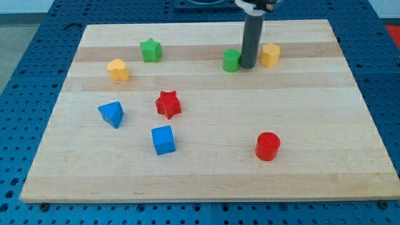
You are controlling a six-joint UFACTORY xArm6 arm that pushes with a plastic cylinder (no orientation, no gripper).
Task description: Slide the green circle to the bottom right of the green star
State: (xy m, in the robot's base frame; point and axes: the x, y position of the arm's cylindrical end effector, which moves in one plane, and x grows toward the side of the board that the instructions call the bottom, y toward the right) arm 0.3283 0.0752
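My tip (247,66) down on wooden board (206,169), pressed against right side of green circle (232,60); no jaws, just bare rod. Yellow hexagon (270,55) just right of tip. Green circle sits near view's top, well right of green star (150,50). Elsewhere I see yellow block (117,70), red star (168,104), blue triangle (112,114), blue cube (164,140), red cylinder (267,146).

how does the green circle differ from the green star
The green circle is a round cylinder; the green star has points. The green circle sits toward the view's right, right beside my tip on its left; the green star stands alone toward the view's left. Both are green, near the view's top.
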